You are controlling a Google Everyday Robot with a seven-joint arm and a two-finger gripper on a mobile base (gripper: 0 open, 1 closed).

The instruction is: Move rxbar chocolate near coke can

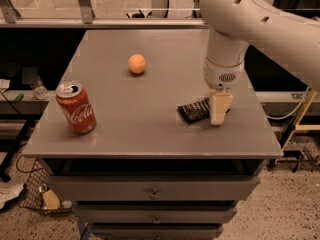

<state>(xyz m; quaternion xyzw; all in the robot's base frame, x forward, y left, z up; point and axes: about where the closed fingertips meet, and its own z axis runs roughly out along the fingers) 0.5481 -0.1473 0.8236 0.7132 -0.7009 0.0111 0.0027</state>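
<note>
The rxbar chocolate [193, 110], a flat black bar with white lettering, lies on the grey table [150, 134] at the right, near the front edge. My gripper [219, 109] hangs straight down from the white arm, its cream tip at the bar's right end and low over the tabletop. It hides that end of the bar. The coke can [75, 107], red with white script and a silver top, stands upright near the table's front left corner, far from the bar.
A small orange ball [136, 64] sits on the table's middle back. The table has drawers [154, 191] below its front edge. A railing [100, 21] runs behind the table. Clutter and cables lie on the floor at the left [30, 194].
</note>
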